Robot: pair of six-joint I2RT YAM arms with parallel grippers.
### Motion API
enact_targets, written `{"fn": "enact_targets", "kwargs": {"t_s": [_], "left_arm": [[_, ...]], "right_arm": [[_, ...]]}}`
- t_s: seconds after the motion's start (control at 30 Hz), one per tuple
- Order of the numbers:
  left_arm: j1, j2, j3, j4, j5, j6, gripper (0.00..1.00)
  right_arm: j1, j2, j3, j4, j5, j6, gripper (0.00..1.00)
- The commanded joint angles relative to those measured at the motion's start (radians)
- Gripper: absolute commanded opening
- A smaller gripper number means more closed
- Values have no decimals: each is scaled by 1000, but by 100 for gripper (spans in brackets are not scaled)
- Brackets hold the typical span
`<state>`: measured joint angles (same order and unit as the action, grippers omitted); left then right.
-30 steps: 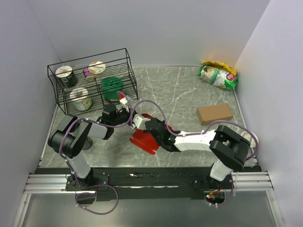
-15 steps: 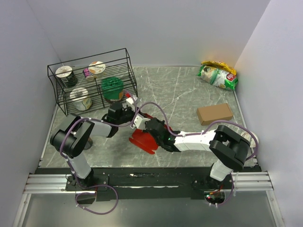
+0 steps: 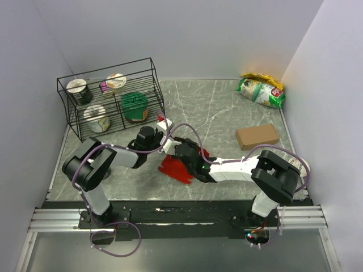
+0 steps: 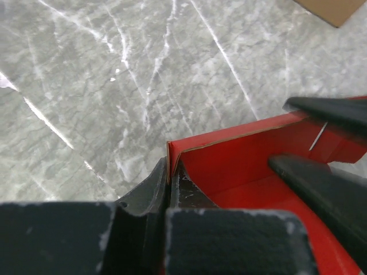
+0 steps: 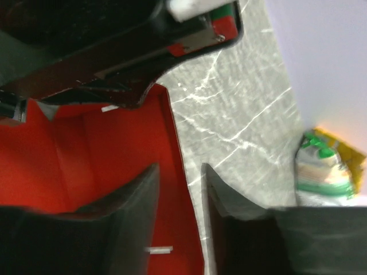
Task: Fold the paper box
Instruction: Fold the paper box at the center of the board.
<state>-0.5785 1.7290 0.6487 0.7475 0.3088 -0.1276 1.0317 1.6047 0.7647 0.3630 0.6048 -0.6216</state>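
Observation:
The paper box [image 3: 172, 169] is a bright red creased card sheet, partly raised, lying on the marble table in front of both arms. My left gripper [image 3: 164, 146] is at its far left corner. In the left wrist view the left gripper [image 4: 170, 173] is shut on the box's thin upright wall [image 4: 241, 154]. My right gripper [image 3: 180, 160] is over the box from the right. In the right wrist view the right gripper [image 5: 180, 175] is open, its fingers standing on either side of the red wall's edge [image 5: 175, 143], one inside the box [image 5: 86, 149], one over the table.
A black wire rack [image 3: 108, 102] holding several cups stands at the back left. A plain brown cardboard box [image 3: 257, 136] lies to the right, and a green and yellow snack bag [image 3: 261, 90] sits in the back right corner. Side walls close in the table.
My left gripper has moved right and shut on the box's wall. My right gripper, shut before, has opened. The red box has shifted slightly right.

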Motion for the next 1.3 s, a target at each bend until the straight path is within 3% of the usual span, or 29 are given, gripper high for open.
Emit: {"fn": "enact_targets", "kwargs": {"t_s": [0.0,0.03,0.13,0.3,0.43,0.5,0.57,0.63,0.77,1.07,1.27], "left_arm": [[-58,-51,-52,70,-154,85,1],[-61,-68,-73,93,-180,89,1],[-78,-98,-113,130,-289,114,1],[-129,-102,-142,210,-471,164,1],[-173,-83,-181,311,-565,215,1],[-188,-78,-196,375,-574,235,1],[-196,-83,-228,421,-533,253,1],[-204,-91,-242,438,-504,261,1],[-237,-88,-253,466,-499,281,1],[-273,-80,-268,498,-499,304,1],[-279,-91,-270,495,-497,315,1]], "right_arm": [[-9,-77,-28,27,29,95,60],[-10,-112,-39,24,29,115,71],[-19,-195,-65,-35,12,206,79],[-45,-339,-80,-218,-19,477,82],[-114,-526,-146,-263,-150,617,84],[-200,-578,-154,-289,-401,672,83],[-333,-608,-131,-343,-668,688,73],[-413,-570,-55,-404,-787,672,69],[-484,-450,64,-553,-974,596,69],[-590,-195,188,-527,-1310,547,71],[-596,-60,263,-567,-1421,465,68]]}}
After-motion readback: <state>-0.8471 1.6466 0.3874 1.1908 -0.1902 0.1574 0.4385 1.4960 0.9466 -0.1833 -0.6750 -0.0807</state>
